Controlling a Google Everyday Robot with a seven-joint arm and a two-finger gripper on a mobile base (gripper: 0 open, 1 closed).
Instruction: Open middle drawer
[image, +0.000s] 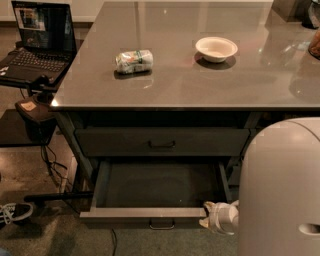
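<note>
The middle drawer (160, 184) stands pulled out below the counter, showing a shallow, bare grey interior. Its pale front edge (145, 214) faces me, with a small loop handle (161, 225) at the centre. My gripper (212, 220) is at the right end of that front edge, by the drawer's right front corner; it comes out from behind my white arm housing (280, 190). The drawer above (161, 141) is shut and has a black handle.
On the grey countertop (200, 85) lie a drinks can (134, 61) and a white bowl (216, 48). A laptop (37, 40) sits on a stand at the left, with cables and a shoe (12, 212) on the floor below.
</note>
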